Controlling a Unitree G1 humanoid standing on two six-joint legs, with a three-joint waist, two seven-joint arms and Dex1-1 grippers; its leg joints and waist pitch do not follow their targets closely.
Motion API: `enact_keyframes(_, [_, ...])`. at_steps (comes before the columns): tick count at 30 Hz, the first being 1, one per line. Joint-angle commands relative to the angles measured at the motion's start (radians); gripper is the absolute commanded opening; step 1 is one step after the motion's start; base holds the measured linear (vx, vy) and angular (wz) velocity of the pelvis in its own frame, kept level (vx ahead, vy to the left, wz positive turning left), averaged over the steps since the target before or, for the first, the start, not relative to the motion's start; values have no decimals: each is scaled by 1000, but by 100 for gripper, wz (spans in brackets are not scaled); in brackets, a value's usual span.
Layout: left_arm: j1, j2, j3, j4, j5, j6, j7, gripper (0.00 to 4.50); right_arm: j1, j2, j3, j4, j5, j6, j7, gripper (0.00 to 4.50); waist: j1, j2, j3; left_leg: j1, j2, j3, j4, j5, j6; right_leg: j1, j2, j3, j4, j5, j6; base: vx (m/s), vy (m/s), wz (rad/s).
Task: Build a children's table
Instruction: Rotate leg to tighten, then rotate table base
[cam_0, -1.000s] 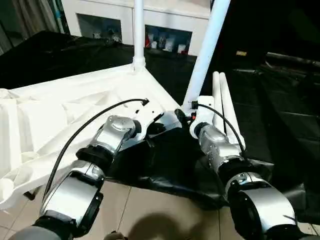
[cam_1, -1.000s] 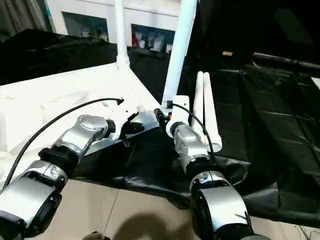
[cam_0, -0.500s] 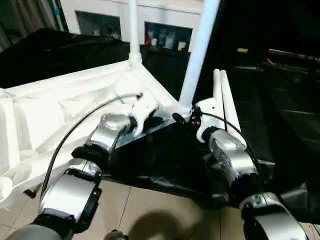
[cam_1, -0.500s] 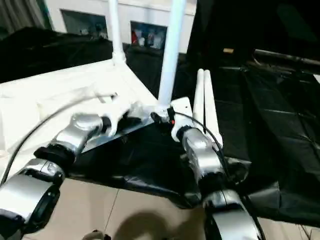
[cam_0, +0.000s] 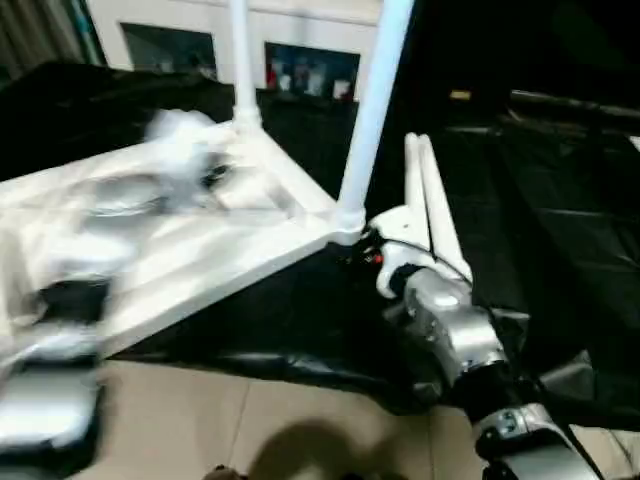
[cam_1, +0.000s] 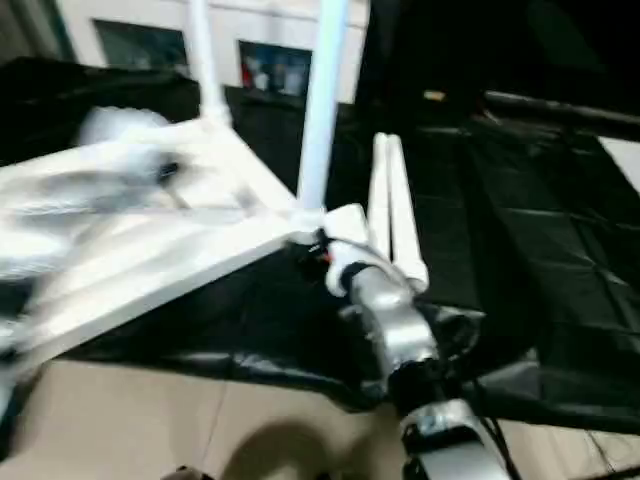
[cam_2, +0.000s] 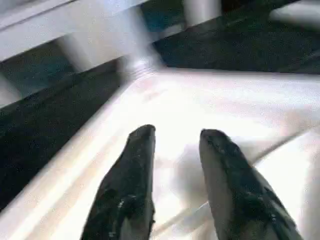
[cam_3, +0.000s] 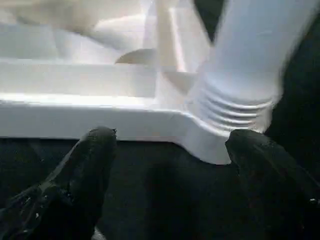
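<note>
Shown: right gripper (cam_3: 167, 150) spread wide, empty, before the threaded leg (cam_0: 372, 110) seated in the tabletop (cam_0: 200, 250) corner socket; left gripper (cam_2: 175, 150) parted, empty. Risk (judged): unsupported, a half-seated leg may lean.

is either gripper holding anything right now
No. The right gripper stands wide open before the near leg at its corner socket; the left gripper is open above the tabletop.

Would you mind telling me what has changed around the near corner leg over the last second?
The near leg stands at the same angle as a second ago in its corner socket. The right gripper has let go and backed off, fingers wide open just short of the socket. The left gripper has swung away over the tabletop, fingers apart. The far leg and two loose legs stayed put.
</note>
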Motion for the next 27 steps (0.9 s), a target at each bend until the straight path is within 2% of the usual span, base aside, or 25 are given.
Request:
enact_keyframes(1, [24,34,80,-94,25,37,43,191,-14,12,7,25,-15,8,-2,385,7,17,-73,20,25,2,-65,-112,-2,57,-73,51,-55,-33,-208,0,0,0])
enact_keyframes(2, [24,34,80,-94,25,37,43,207,-14,12,7,25,-15,8,-2,385,9,21,-71,22,26,1,-67,-123,-6,55,-76,52,-55,-42,-210,0,0,0])
enact_keyframes(3, [45,56,119,-123,31,50,60,207,-19,16,10,38,-22,8,-6,385,12,8,-69,23,26,2,-69,-134,-7,53,-74,51,-60,-61,-205,0,0,0])
enact_keyframes(4, [69,79,155,-140,39,59,89,209,-26,21,10,55,-26,7,-10,385,17,16,-68,26,27,1,-71,-154,-20,51,-76,52,-59,-78,-203,0,0,0])
enact_keyframes(5, [104,109,202,-162,45,78,130,214,-32,28,13,71,-32,10,-17,385,17,12,-64,22,28,-2,-74,-175,-35,51,-76,52,-58,-97,-194,0,0,0])
enact_keyframes(6, [110,115,210,-166,46,82,137,214,-34,29,14,73,-33,11,-19,385,20,5,-63,24,27,-3,-76,-198,-45,50,-77,52,-60,-129,-179,0,0,0])
enact_keyframes(7, [128,127,234,-168,50,87,158,214,-38,31,16,81,-35,13,-22,385,19,5,-63,25,25,-2,-77,-209,-47,49,-76,53,-64,-147,-172,0,0,0])
enact_keyframes(8, [178,157,289,-160,66,97,208,214,-51,40,20,104,-40,14,-32,385,22,4,-63,28,26,-3,-76,-225,-54,45,-78,55,-65,-162,-164,0,0,0])
enact_keyframes(10, [235,177,321,-150,78,115,229,214,-63,46,24,127,-44,12,-39,385,21,-3,-62,23,24,-5,-79,-239,-58,47,-77,55,-67,-188,-149,0,0,0])
enact_keyframes(11, [301,197,340,-127,97,133,246,214,-77,53,27,154,-48,7,-45,385,18,-3,-62,22,25,-7,-80,-247,-61,45,-78,55,-66,-199,-144,0,0,0])
enact_keyframes(13, [380,213,342,-102,119,167,238,214,-91,60,29,179,-53,2,-51,385,17,-4,-63,24,24,-8,-80,-250,-56,41,-75,55,-68,-200,-140,0,0,0])
enact_keyframes(14, [411,214,341,-94,122,181,224,214,-96,65,28,188,-54,0,-54,385,19,3,-65,28,24,-7,-79,-243,-55,38,-76,56,-66,-172,-149,0,0,0])
enact_keyframes(16, [467,218,319,-89,132,208,189,214,-102,71,26,200,-55,-3,-59,385,22,2,-67,28,24,-5,-78,-212,-46,39,-73,56,-61,-109,-166,0,0,0])
enact_keyframes(17, [502,219,299,-86,138,223,164,214,-105,75,27,206,-56,-7,-60,385,29,12,-64,33,27,-6,-82,-238,-57,35,-72,54,-62,-102,-170,0,0,0])
enact_keyframes(18, [511,217,297,-88,135,233,160,214,-106,77,26,209,-57,-9,-60,385,32,15,-64,37,27,-6,-82,-257,-62,32,-71,54,-63,-109,-170,0,0,0])
enact_keyframes(19, [519,216,294,-90,132,242,156,214,-108,79,25,212,-57,-10,-60,385,33,13,-64,40,27,-5,-82,-274,-66,31,-71,54,-64,-113,-172,0,0,0])
enact_keyframes(21, [544,217,261,-102,107,297,104,214,-110,86,22,215,-55,-14,-57,385,36,14,-58,45,25,-7,-85,-370,-78,25,-73,56,-74,-194,-167,0,0,0])
enact_keyframes(24, [577,224,237,-136,86,343,75,214,-120,91,18,236,-52,-26,-56,385,35,11,-56,36,27,-17,-90,-419,-80,31,-80,57,-81,-285,-153,0,0,0])
enact_keyframes(27, [587,225,227,-171,59,373,42,214,-132,95,14,258,-47,-37,-57,385,34,12,-56,40,26,-17,-88,-431,-80,27,-78,58,-84,-295,-153,0,0,0])
